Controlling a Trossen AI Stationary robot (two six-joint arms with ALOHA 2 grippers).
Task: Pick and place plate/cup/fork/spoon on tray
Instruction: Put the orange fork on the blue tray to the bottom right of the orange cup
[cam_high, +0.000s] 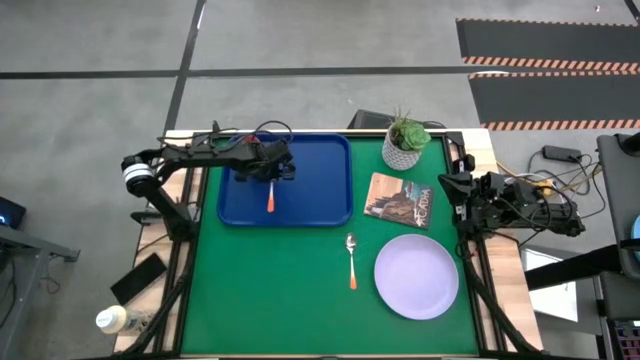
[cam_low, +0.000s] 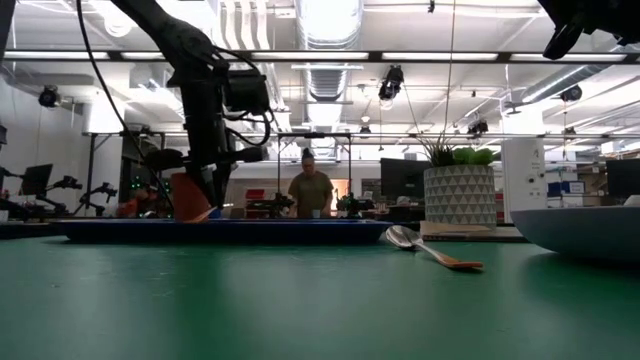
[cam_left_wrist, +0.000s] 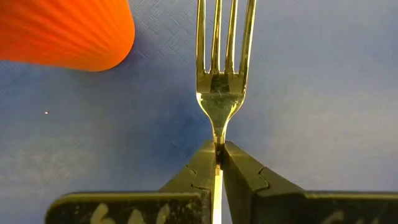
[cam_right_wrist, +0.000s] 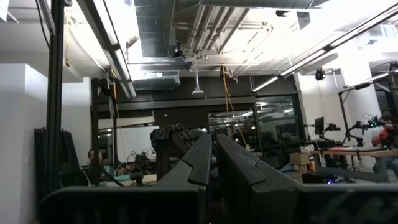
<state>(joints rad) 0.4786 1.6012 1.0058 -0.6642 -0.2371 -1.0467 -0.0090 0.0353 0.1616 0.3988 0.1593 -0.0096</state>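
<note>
the left gripper (cam_left_wrist: 217, 155) is over the large dark blue rectangular plastic tray (cam_high: 330, 200) at the far left of the green table mat (cam_high: 290, 290), its two dark fingers (cam_left_wrist: 193, 174) pinched tight on the neck of the slim fork with silver tines and an orange handle (cam_high: 271, 197). in the high view the fork's orange handle points toward the near edge of the tray, while the wrist view shows the tines stretched out over the blue floor. whether the fork already rests on the tray or hangs just above it, i cannot tell. the small orange-red ribbed cup (cam_left_wrist: 68, 31) is on the tray just beside the tines, apart from them.

still off the tray: the slim spoon with a silver rounded bowl and orange handle (cam_high: 351, 260) lies on the mat near the middle, and the large round pale lavender plate (cam_high: 417, 277) sits at the near right, close beside the spoon. a white patterned plant pot (cam_high: 404, 148) and a picture book (cam_high: 400, 200) stand at the far right.

the right gripper (cam_right_wrist: 213, 162) waits off the right edge of the table, raised, fingers closed together on nothing.

risks from here — if the fork is let go while still lifted or tilted, it could bounce or slide. any sideways drift toward the cup could knock it over, since the two are close. the pinch sits on a thin neck, so the fork may also swivel in the grip.
</note>
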